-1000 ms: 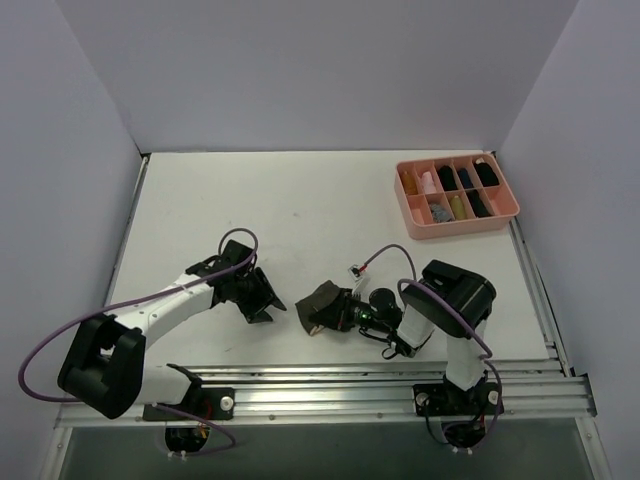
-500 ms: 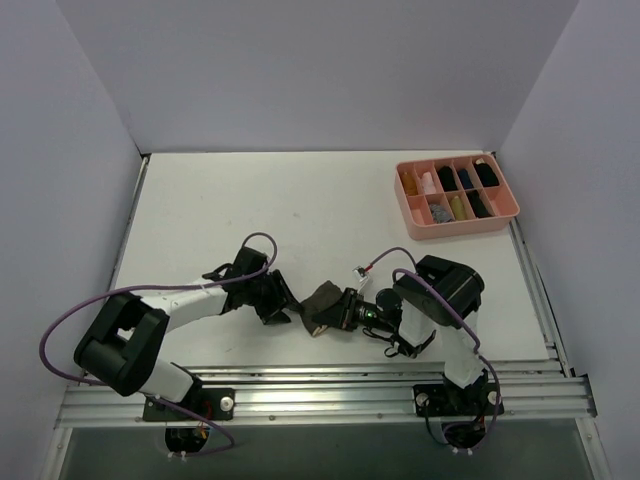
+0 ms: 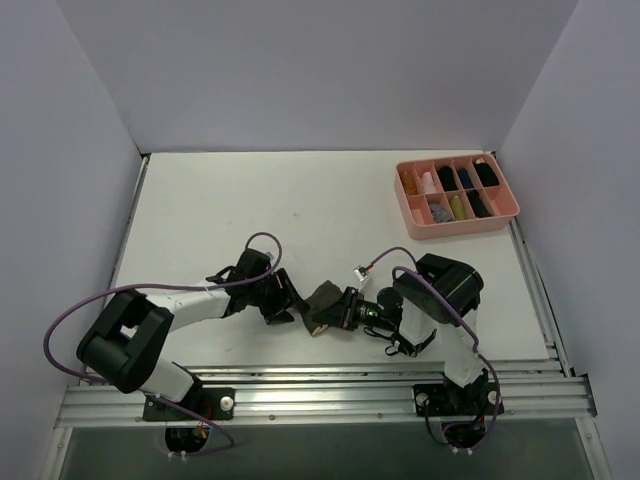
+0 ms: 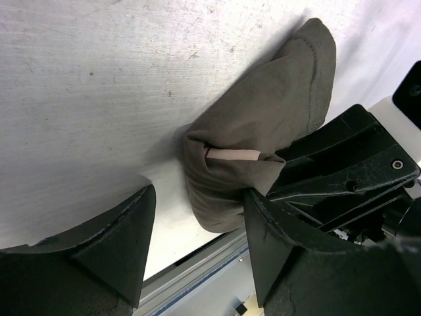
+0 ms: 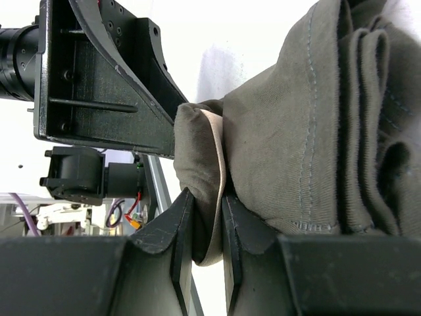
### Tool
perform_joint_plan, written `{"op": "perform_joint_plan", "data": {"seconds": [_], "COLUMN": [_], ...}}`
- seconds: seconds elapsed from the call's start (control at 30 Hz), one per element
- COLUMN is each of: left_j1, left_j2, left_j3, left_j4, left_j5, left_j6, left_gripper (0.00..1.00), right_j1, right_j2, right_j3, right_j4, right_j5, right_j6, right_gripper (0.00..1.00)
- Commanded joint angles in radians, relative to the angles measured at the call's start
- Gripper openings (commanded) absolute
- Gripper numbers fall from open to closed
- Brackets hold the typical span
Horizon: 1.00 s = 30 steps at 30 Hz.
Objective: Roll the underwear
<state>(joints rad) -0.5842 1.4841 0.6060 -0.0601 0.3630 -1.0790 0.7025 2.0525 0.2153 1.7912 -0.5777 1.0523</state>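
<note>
Pinching a fold of the underwear (image 5: pixel 296 131) between its nearly closed fingers, the right gripper (image 5: pixel 205 197) is holding the bunched cloth low on the table (image 3: pixel 250 200), near the front edge and between the two arms. The left gripper (image 4: pixel 197 194) is facing it with jaws spread wide, one finger just beside the cloth. The tan waistband (image 4: pixel 231 154) is peeking from the folds.
</note>
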Motion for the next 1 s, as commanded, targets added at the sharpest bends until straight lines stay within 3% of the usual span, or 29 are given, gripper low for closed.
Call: {"op": "perform_joint_plan", "data": {"seconds": [0.0,0.33,0.97], "left_j1": [-0.02,-0.025,-0.048], "left_j2": [-0.034,-0.114,0.097], "left_j3": [-0.011,-0.034,0.086], "left_j4": [0.098,0.086,0.062], "left_j5": [-0.006,-0.039,-0.073], "left_j6": [-0.013,-0.038,-0.047], "left_gripper": [0.64,0.73,0.72], "right_j1": [-0.017,-0.026,-0.024], "right_j2": [0.13,0.179,0.178], "right_j3": [-0.051,-0.056,-0.059], "right_j4": [-0.155,-0.122,-0.133], "right_j5": [0.018,0.006,0.004], "right_j6": [-0.092,-0.08,-0.066], "right_gripper": [0.05,0.03,0.04]}}
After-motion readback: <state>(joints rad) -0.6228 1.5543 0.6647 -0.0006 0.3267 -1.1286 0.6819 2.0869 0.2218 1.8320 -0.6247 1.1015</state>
